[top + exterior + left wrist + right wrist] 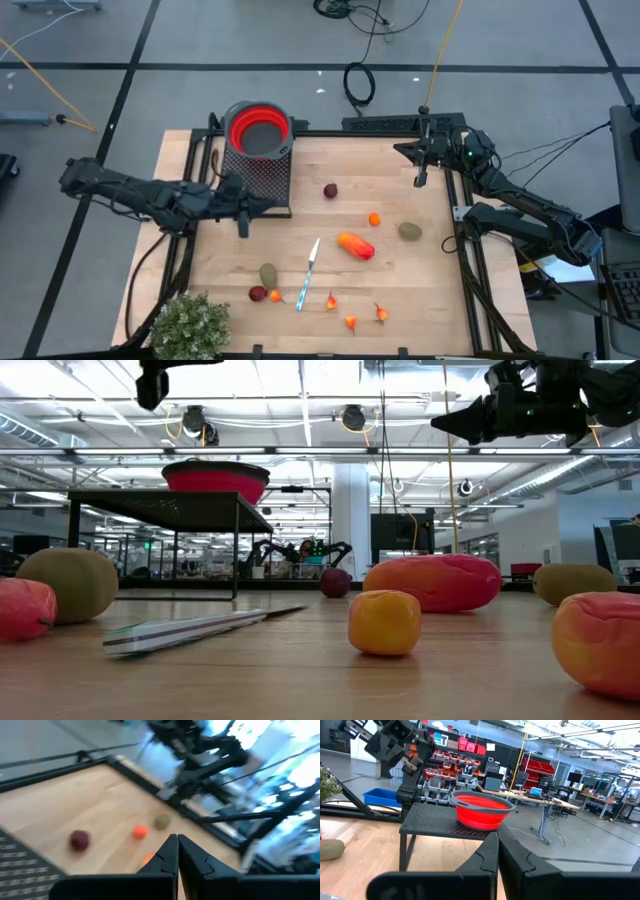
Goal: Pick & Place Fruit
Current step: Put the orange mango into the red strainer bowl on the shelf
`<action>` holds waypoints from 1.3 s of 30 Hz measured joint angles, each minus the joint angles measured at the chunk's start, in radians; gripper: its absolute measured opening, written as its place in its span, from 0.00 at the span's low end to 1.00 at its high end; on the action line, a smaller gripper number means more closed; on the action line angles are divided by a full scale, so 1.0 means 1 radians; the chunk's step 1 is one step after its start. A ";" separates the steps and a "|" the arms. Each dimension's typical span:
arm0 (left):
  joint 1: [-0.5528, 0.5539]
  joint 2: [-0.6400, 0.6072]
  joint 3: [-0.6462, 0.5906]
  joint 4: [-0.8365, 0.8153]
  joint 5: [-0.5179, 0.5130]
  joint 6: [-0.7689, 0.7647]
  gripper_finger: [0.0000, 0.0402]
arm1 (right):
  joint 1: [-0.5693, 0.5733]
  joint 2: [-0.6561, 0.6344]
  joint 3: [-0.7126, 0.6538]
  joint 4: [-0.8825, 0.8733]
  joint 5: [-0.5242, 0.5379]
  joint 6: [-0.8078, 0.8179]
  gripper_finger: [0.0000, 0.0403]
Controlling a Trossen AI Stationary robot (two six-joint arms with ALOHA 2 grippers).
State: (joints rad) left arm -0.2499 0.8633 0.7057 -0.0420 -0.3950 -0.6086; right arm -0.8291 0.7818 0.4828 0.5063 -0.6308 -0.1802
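Observation:
Toy fruit lies scattered on the wooden table: a dark-red ball [330, 190], an orange ball [374, 218], an olive oval [410, 231], a long orange-red piece [355, 245], a second olive oval [268, 274] and small red-orange bits [350, 321] near the front. My left gripper [243, 228] hangs shut and empty above the table beside the mesh stand; its wrist view [177, 840] looks over the dark-red ball [80, 840] and the orange ball [140, 831]. My right gripper [421, 180] waits shut and empty, high at the far right [496, 837].
A red collapsible bowl [260, 130] sits on a black mesh stand [265, 175] at the far left. A blue-and-white knife-like tool [308, 272] lies among the fruit. A bushy grey-green plant [190, 325] stands at the near left corner. Black frame rails [470, 270] border the table.

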 joint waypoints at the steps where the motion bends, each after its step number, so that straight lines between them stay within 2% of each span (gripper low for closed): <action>1: -0.005 -0.017 -0.046 0.061 0.012 0.014 0.00 | 0.000 0.000 0.000 0.002 0.000 0.000 0.00; 5: -0.020 -0.090 -0.196 0.240 0.053 0.064 0.01 | 0.017 0.000 0.000 0.004 0.001 -0.002 0.00; 8: -0.021 -0.151 -0.276 0.289 0.092 0.081 0.00 | 0.043 0.000 0.000 0.007 0.002 -0.020 0.00; 11: -0.021 -0.214 -0.326 0.301 0.134 0.120 0.01 | 0.080 0.000 0.000 0.017 0.024 -0.014 0.00; 17: -0.021 -0.338 -0.389 0.297 0.186 0.268 0.01 | 0.182 -0.001 0.000 0.054 0.141 0.035 0.00; 24: -0.020 -0.480 -0.427 0.145 0.198 0.284 0.01 | 0.339 -0.003 0.000 0.058 0.275 0.037 0.00; 33: -0.020 -0.637 -0.428 -0.037 0.213 0.331 0.01 | 0.568 0.000 0.000 0.019 0.512 0.006 0.00; 39: -0.020 -0.688 -0.428 -0.102 0.211 0.347 0.02 | 0.703 0.009 0.064 -0.132 0.674 -0.044 0.00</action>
State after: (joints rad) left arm -0.2699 0.1750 0.2775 -0.1440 -0.1837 -0.2615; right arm -0.1262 0.7908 0.5465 0.3745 0.0433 -0.2245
